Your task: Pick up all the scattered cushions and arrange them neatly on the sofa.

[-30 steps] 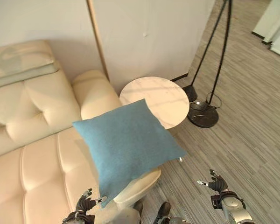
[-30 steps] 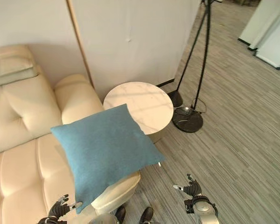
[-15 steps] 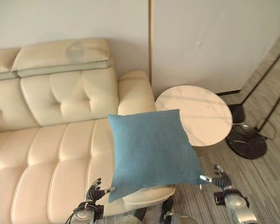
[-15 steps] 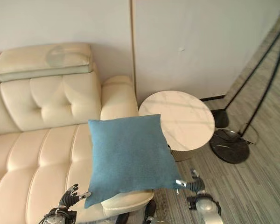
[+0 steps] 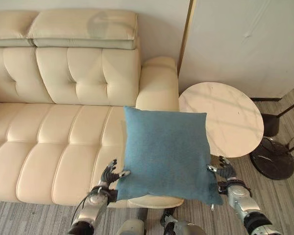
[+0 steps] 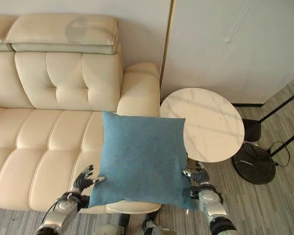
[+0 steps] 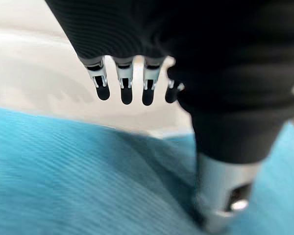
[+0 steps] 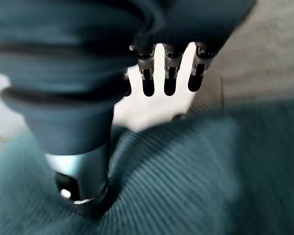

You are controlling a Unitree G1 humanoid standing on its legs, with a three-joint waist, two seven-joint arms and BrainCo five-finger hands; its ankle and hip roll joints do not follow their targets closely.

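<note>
A square blue cushion (image 5: 166, 152) lies flat on the right arm of the cream leather sofa (image 5: 63, 132). It lies between both hands. My left hand (image 5: 107, 175) is open against its lower left corner. My right hand (image 5: 226, 172) is open against its lower right edge. In the left wrist view the straight fingers (image 7: 125, 85) stand clear above the blue cloth (image 7: 78, 181) while the thumb (image 7: 220, 196) presses into it. The right wrist view shows the same: straight fingers (image 8: 169, 78), and the thumb (image 8: 83, 181) sunk in the cushion (image 8: 196, 176).
A round marble side table (image 5: 225, 117) stands right beside the sofa's arm (image 5: 158, 83). A black lamp base (image 5: 279, 159) with thin legs sits on the striped grey floor (image 5: 284, 200) further right. A pale wall panel (image 5: 235, 39) rises behind the table.
The camera has swung left, bringing more of the sofa into view. My right hand, apart from the cushion a second ago, now presses its right edge, and the cushion lies squarer in view.
</note>
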